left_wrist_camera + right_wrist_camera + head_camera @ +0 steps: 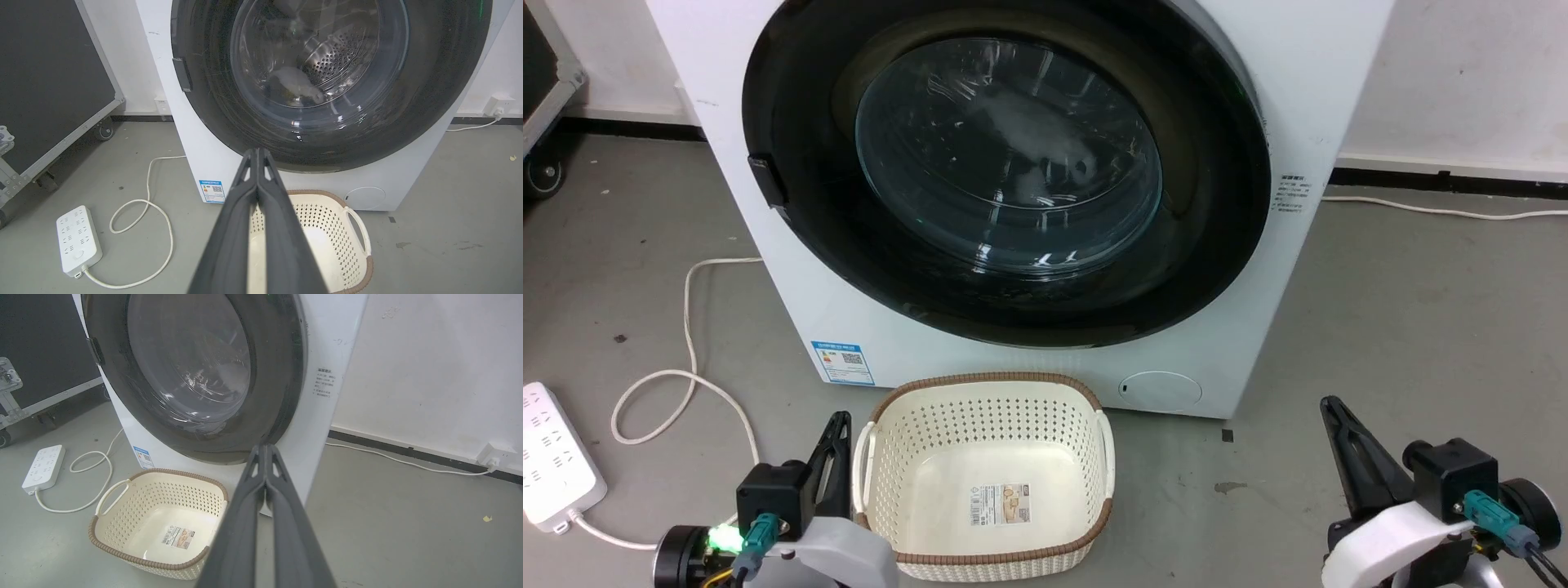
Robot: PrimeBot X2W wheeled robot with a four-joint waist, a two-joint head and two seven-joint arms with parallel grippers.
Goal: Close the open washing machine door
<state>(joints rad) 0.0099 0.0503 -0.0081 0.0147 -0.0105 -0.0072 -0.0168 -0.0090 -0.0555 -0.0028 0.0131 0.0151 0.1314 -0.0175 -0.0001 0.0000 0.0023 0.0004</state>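
The washing machine door (pixel 792 204), a wide glossy black rim around a bulging clear glass bowl, lies flat against the white machine front, with its dark latch tab at the left edge. It also shows in the left wrist view (pixel 441 102) and the right wrist view (pixel 278 375), with pale laundry dimly visible behind the glass. My left gripper (pixel 840 420) is low at the lower left, shut and empty (pixel 257 152). My right gripper (pixel 1330 406) is low at the lower right, shut and empty (pixel 265 447). Both are well short of the door.
A cream perforated basket (pixel 984 382) with a brown rim stands empty on the floor right before the machine, between my grippers. A white power strip (pixel 551 469) and looped cable (pixel 686 359) lie at the left. A wheeled black case (pixel 49 81) stands far left.
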